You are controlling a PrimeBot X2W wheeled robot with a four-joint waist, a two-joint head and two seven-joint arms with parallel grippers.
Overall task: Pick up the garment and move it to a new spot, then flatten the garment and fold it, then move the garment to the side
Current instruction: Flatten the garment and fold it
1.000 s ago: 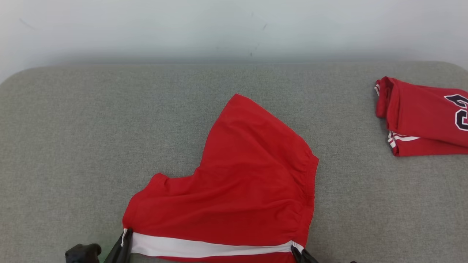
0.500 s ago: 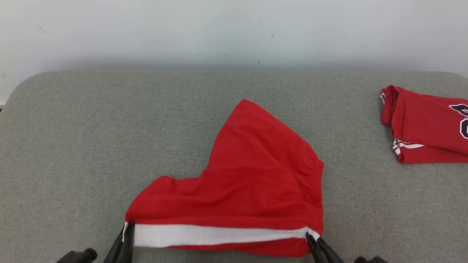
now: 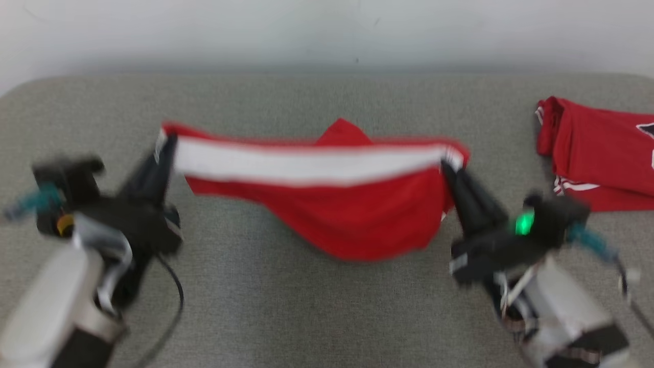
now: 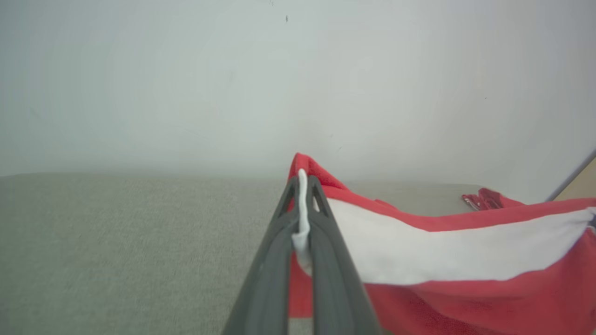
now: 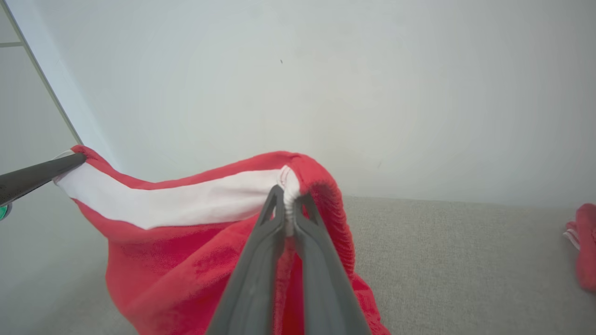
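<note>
The garment (image 3: 352,220) is a pair of red shorts with a broad white stripe, hanging stretched above the grey cushion between both grippers. My left gripper (image 3: 166,140) is shut on the stripe's left corner; in the left wrist view the white cloth (image 4: 419,246) is pinched between the fingers of that gripper (image 4: 302,179). My right gripper (image 3: 449,166) is shut on the right corner at the gathered waistband, and the right wrist view shows the same grip (image 5: 288,190) with the red cloth (image 5: 186,260) sagging below. The lower part of the garment droops toward the surface.
A second red garment (image 3: 598,153), folded and bearing dark lettering, lies at the right edge of the grey cushion (image 3: 306,306). A pale wall (image 3: 327,30) rises behind the cushion's rounded far edge. Cables trail from both wrists.
Both grippers have lifted the striped edge up and away from the near edge, so the shorts now hang in the air. The head view has shifted and is blurred.
</note>
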